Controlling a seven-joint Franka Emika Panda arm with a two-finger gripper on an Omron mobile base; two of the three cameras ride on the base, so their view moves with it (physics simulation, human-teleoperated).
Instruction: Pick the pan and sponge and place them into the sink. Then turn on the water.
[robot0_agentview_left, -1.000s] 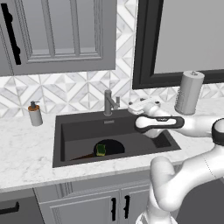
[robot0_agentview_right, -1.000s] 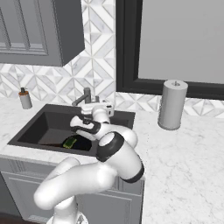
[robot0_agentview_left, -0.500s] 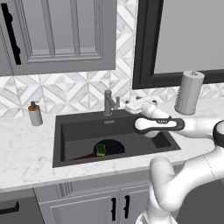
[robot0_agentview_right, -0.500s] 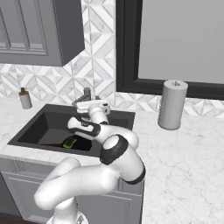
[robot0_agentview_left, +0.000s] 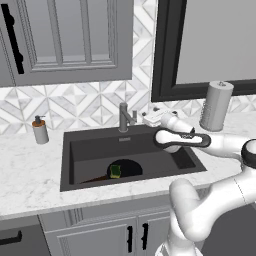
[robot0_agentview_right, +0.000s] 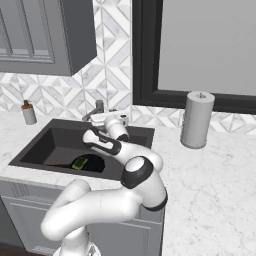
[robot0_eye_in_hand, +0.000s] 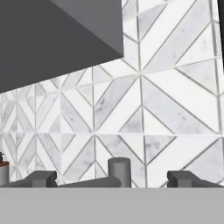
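The dark sink (robot0_agentview_left: 95, 150) (robot0_agentview_right: 45, 145) holds the black pan (robot0_agentview_left: 131, 168) (robot0_agentview_right: 95, 165), its thin handle pointing left. On the pan lies the yellow and green sponge (robot0_agentview_left: 115, 171) (robot0_agentview_right: 80, 162). My gripper (robot0_agentview_left: 151, 118) (robot0_agentview_right: 108, 119) hovers open above the sink's back edge, just right of the grey faucet (robot0_agentview_left: 124, 117) (robot0_agentview_right: 95, 110). In the hand view the faucet (robot0_eye_in_hand: 119, 171) stands between my spread fingertips (robot0_eye_in_hand: 41, 178), level with the gripper (robot0_eye_in_hand: 113, 179). No water is running.
A grey soap dispenser (robot0_agentview_left: 40, 131) (robot0_agentview_right: 29, 113) (robot0_eye_in_hand: 2, 173) stands on the counter left of the sink. A paper towel roll (robot0_agentview_left: 216, 106) (robot0_agentview_right: 196, 120) stands at the right. The tiled wall, a dark window frame and wall cabinets rise close behind.
My gripper has crept a little left toward the faucet, still open. The pan and sponge have stayed put in the sink.
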